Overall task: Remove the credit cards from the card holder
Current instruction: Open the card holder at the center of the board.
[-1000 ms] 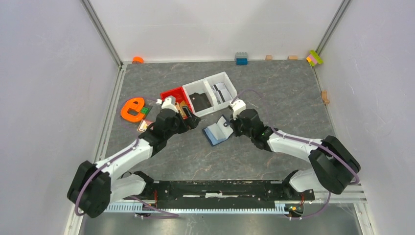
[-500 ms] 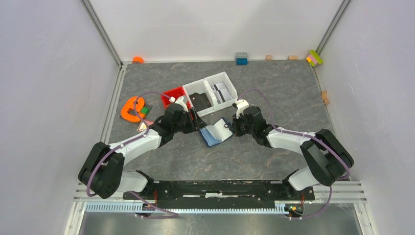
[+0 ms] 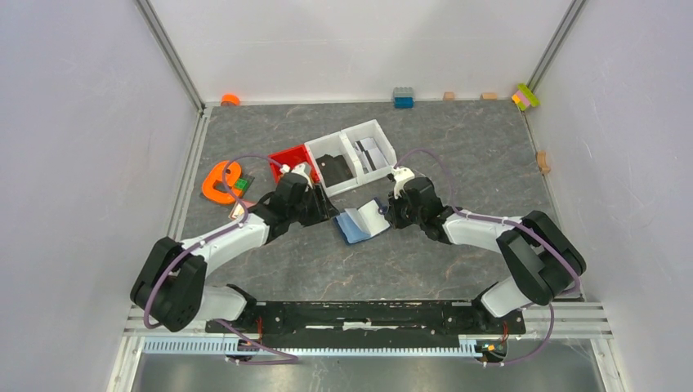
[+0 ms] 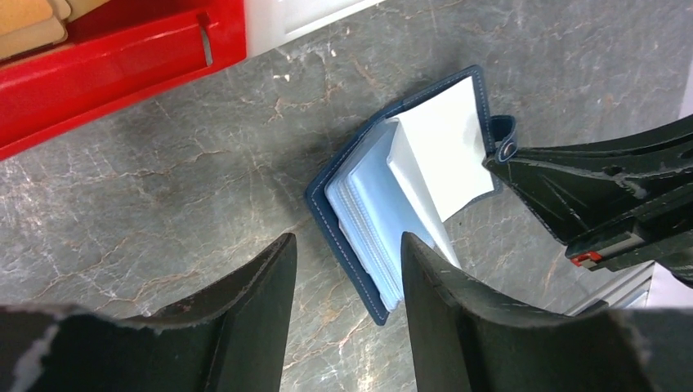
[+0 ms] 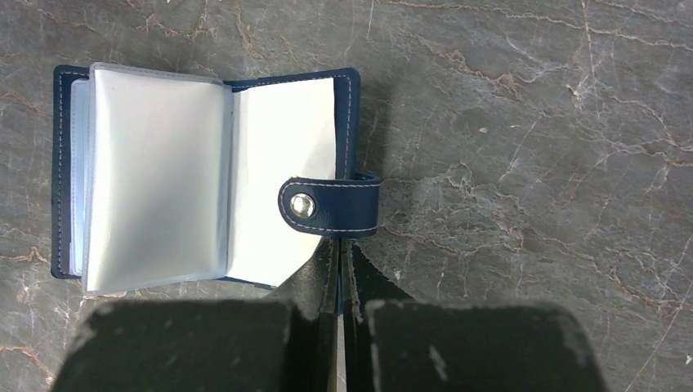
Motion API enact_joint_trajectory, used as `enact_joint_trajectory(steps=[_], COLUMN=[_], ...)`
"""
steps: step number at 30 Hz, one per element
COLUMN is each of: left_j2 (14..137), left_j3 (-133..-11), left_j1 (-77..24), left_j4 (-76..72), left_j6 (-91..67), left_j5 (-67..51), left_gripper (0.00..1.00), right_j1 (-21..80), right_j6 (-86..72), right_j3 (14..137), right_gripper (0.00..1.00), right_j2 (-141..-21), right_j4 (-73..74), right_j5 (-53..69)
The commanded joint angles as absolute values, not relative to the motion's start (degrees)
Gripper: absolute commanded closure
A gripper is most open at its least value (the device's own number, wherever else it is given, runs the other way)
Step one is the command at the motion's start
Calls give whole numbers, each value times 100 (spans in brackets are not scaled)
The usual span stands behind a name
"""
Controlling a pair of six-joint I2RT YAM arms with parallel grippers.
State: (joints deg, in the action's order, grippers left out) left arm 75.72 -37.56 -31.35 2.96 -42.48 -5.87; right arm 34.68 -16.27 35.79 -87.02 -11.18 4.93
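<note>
card holder (image 3: 362, 221) is lying open on the desk (image 3: 458, 147), looking light and floppy, the right tool (image 5: 341, 278) pinching its cover edge while the left tool (image 4: 347, 245) is hovering wide by its slick sleeves (image 5: 155, 175).

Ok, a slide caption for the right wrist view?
Right end effector pinches the cover edge of the open card holder, clear sleeves showing, on the grey table.

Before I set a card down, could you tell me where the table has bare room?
The table is bare from the white bins out to the right wall, and between the card holder and the rail. It is crowded on the left, from the orange letter past the red bin to the card holder.
</note>
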Motion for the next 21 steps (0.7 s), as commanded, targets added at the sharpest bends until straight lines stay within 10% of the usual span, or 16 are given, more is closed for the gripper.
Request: enact_joint_trajectory(steps=[1, 21], left_j2=[7744, 9364], left_j3=[-4000, -4265], left_j1=[-3148, -3146], left_j4=[527, -788], left_j6=[-4144, -4456], left_j5=[-540, -2443], left_gripper=[44, 44], right_j1=[3437, 3454], right_j6=[-1570, -1516], right_j3=[3753, 3814], right_gripper=[100, 92], right_j2=[-8733, -8852], right_j4=[-933, -1028], right_j5=[313, 923])
